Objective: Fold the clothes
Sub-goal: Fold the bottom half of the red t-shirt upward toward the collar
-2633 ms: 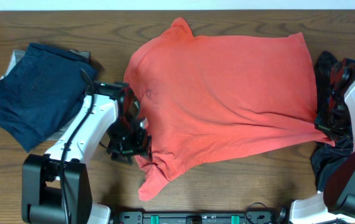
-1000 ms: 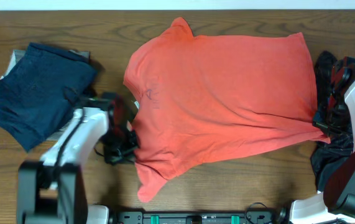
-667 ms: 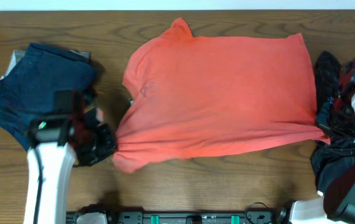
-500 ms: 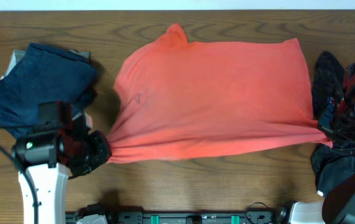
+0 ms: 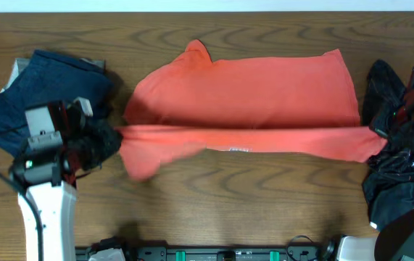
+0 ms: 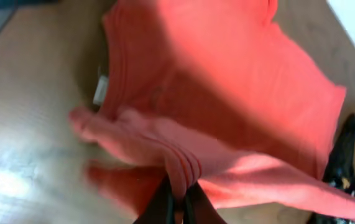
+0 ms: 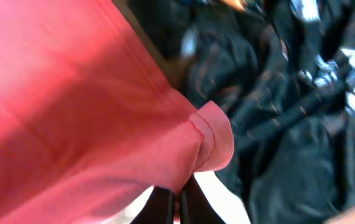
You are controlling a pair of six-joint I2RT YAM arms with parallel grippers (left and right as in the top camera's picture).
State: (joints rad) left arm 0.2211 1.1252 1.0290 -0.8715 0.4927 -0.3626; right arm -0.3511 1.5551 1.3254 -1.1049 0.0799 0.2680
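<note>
The clothes here are chiefly a coral-red T-shirt (image 5: 250,90) lying across the middle of the table. Its near edge is lifted and stretched into a taut band between my two grippers. My left gripper (image 5: 111,139) is shut on the bunched left end of that band. In the left wrist view the gripper (image 6: 177,198) pinches a fold of the red T-shirt (image 6: 227,93). My right gripper (image 5: 378,132) is shut on the right hem corner. The right wrist view shows the gripper (image 7: 178,194) clamped on the T-shirt (image 7: 71,112).
A pile of navy-blue garments (image 5: 43,94) lies at the left, just behind my left arm. A black shiny garment (image 5: 388,174) is heaped at the right edge and fills the right part of the right wrist view (image 7: 289,124). A white label (image 5: 237,150) shows under the band.
My left arm swung out to the left with the shirt's edge, pulling it flat and then taut. Both grippers then carried the near edge up and toward the far side.
</note>
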